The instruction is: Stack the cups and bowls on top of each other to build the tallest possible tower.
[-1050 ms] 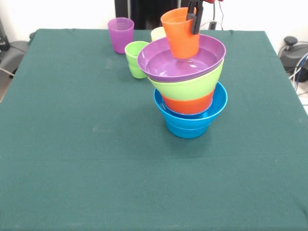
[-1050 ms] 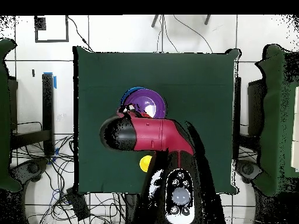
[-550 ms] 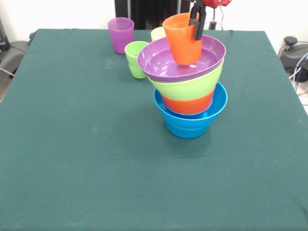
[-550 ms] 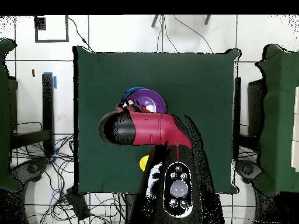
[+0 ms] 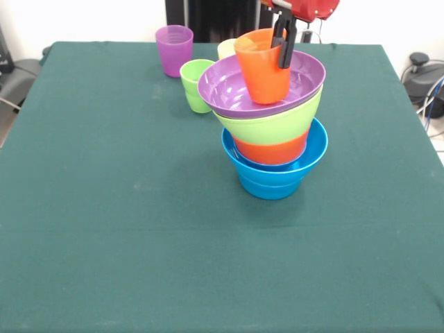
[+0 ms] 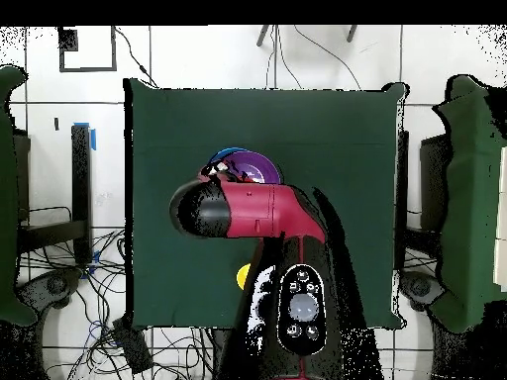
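Orange cup mouth-up, slightly tilted

- Dark green cloth-covered table: plain, one even shade, no pattern.
- Tower on the green cloth, from the bottom up: glossy blue plastic bowl, orange plastic bowl, lime green plastic bowl, large purple plastic bowl with pale highlights inside.
- Orange plastic cup in the purple bowl: solid orange.
- Gripper at that cup's rim: black, under a red arm housing with a black end.
- Beside the tower: purple plastic cup, green plastic cup, pale yellow plastic cup, each plain.
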